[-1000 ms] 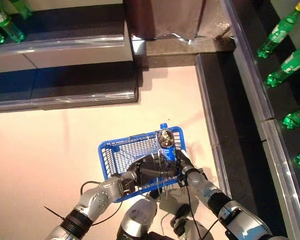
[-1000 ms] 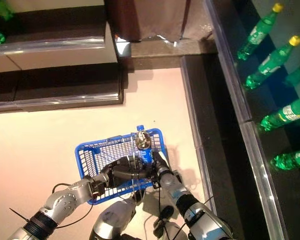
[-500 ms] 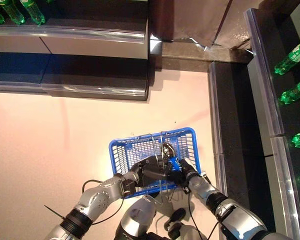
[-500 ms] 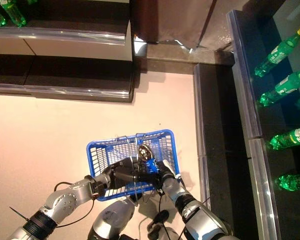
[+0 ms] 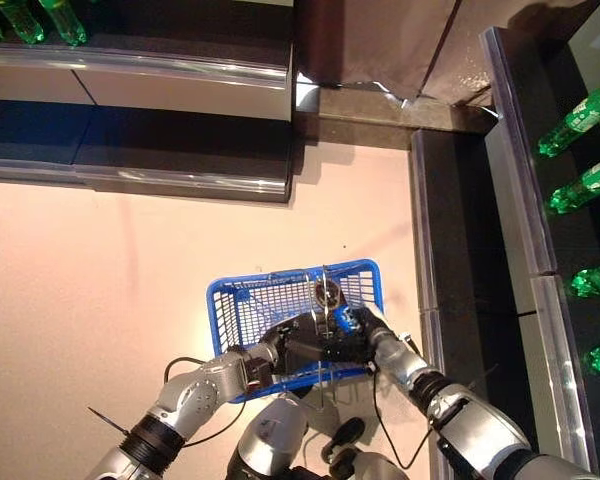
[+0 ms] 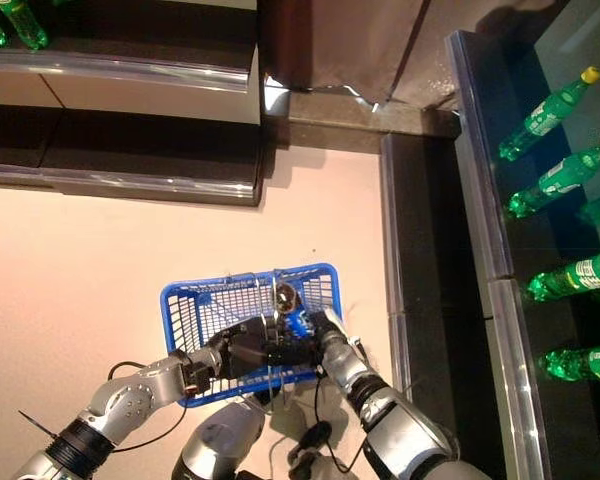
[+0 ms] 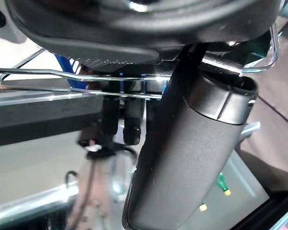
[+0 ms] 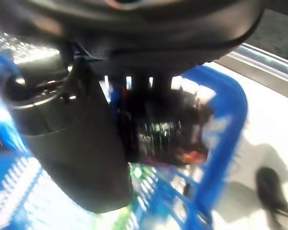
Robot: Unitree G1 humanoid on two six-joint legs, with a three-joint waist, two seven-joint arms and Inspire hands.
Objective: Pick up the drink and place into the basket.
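Note:
The blue basket (image 5: 250, 308) hangs in front of me above the pale floor. My left hand (image 5: 302, 348) is shut on its thin wire handles (image 7: 62, 75) at the near rim. My right hand (image 5: 368, 330) reaches over the basket's right near corner and is shut on the drink (image 5: 344, 318), a dark bottle with a blue label. The drink is tilted inside the basket, with its shiny end (image 5: 328, 292) pointing away from me. In the right wrist view the fingers curl round the drink (image 8: 169, 130) above the basket's blue mesh (image 8: 226, 120).
A dark shelf unit (image 5: 480, 250) runs along the right with green bottles (image 5: 586, 183) standing on it. More shelving (image 5: 130, 150) crosses the far left, with green bottles (image 5: 58, 20) on top. A brown column (image 5: 370, 40) stands at the far middle.
My right hand has lowered the drink from above the basket down into it and tilted it. The camera has shifted a little.

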